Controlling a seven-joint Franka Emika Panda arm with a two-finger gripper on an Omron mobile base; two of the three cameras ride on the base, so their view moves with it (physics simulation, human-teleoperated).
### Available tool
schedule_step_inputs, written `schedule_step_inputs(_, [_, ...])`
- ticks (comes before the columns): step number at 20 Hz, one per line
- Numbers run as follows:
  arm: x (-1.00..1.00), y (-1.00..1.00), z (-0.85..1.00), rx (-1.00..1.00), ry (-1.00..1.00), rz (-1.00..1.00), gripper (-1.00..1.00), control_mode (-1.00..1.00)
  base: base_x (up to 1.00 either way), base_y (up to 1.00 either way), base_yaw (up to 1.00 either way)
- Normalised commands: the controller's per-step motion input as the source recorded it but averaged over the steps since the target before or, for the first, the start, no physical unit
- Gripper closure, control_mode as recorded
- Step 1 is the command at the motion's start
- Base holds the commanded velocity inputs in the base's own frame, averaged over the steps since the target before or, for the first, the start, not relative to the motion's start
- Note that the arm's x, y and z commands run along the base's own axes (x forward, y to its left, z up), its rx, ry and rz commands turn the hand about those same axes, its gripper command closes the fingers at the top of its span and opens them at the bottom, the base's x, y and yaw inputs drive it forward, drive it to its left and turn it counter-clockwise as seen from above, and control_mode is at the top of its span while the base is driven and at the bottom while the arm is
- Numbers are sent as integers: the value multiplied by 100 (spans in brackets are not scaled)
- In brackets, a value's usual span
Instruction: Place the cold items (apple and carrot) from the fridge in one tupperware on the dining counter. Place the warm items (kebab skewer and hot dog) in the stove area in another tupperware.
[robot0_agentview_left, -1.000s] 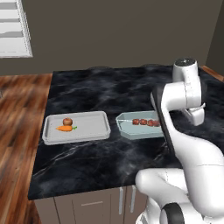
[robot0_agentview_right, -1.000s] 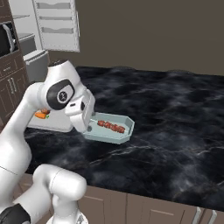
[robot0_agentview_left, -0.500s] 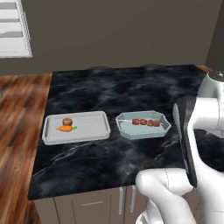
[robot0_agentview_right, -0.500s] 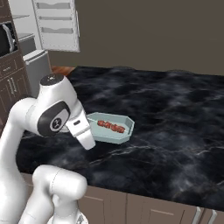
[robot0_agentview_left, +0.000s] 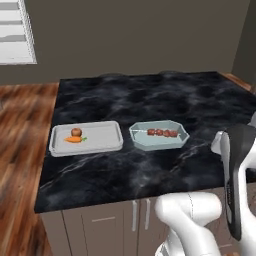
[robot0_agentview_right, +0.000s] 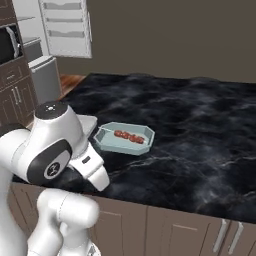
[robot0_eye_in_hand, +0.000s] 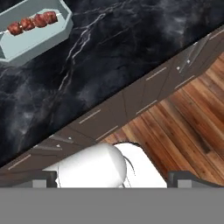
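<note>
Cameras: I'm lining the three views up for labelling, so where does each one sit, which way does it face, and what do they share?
Left base view: behind the arm's left, looking down over the dining counter at both containers; white arm at lower right.
Right base view: behind the arm's right, facing the counter and fridge; arm at lower left.
Hand view: on the hand, looking down past the counter edge to cabinet fronts and floor.
Shared: the tupperware with the kebab skewer.

no readable text, no labels, numbers or signs except a round logo on the robot arm, black marble counter (robot0_agentview_left: 150, 100) unmarked, both tupperware trays plain, cabinet fronts (robot0_eye_in_hand: 131, 109) blank, microwave face (robot0_agentview_right: 10, 45) too small to read
</note>
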Motion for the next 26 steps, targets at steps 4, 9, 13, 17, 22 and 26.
schedule_step_inputs(4, [0,0,0,0,0,0,-100,100,-40,-4,-8])
schedule_step_inputs(9, [0,0,0,0,0,0,-100,100,-42,-35,-95])
schedule_step_inputs(13, [0,0,0,0,0,0,-100,100,-20,-36,-100])
schedule_step_inputs(17, [0,0,0,0,0,0,-100,100,-5,-39,-100])
schedule_step_inputs(22, [0,0,0,0,0,0,-100,100,9,-47,-95])
schedule_step_inputs(26, [0,0,0,0,0,0,-100,100,46,-48,-73])
